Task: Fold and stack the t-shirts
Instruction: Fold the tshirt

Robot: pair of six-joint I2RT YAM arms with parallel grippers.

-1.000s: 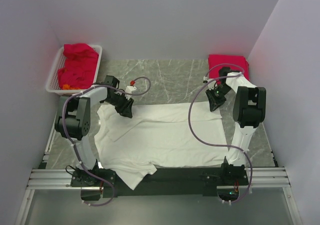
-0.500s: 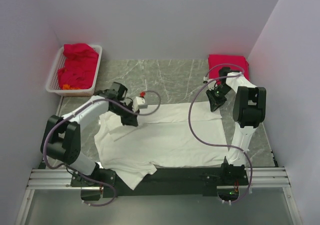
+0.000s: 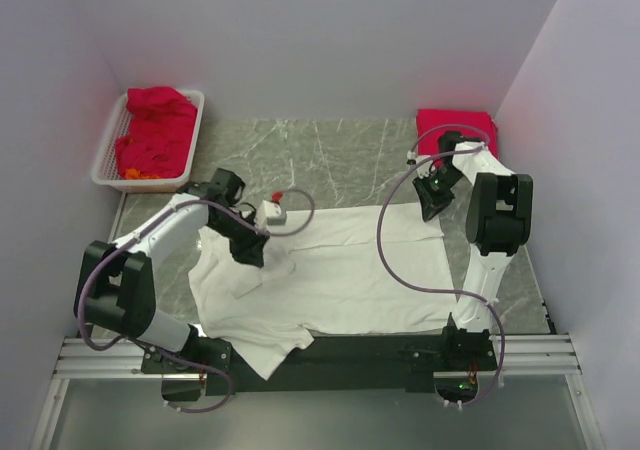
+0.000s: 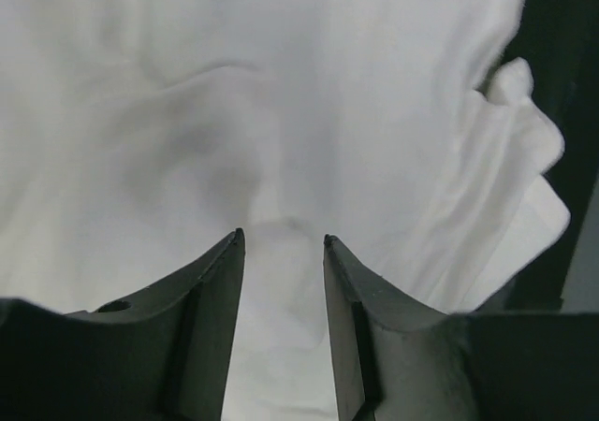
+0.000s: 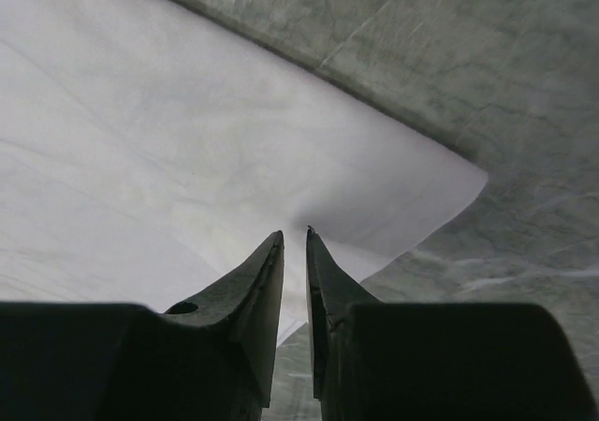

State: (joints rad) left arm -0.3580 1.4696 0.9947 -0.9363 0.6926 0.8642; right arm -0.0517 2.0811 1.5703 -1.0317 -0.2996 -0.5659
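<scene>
- Top external view: the grey marbled counter [image 3: 330, 150] carries a white t-shirt [image 3: 340, 280] spread flat near the arm bases, one sleeve hanging over the near edge.
- At the far left corner, a white slatted basket [image 3: 105, 160] holds crumpled crimson t-shirts [image 3: 155, 130].
- At the far right corner lies a folded crimson t-shirt [image 3: 460, 128].
- The left hand [image 4: 281, 239] moves raised over the white t-shirt's left part, fingers apart, with a cloth ridge below them.
- The right hand [image 5: 294, 234] is pinched nearly together on the white t-shirt's far right corner.
</scene>
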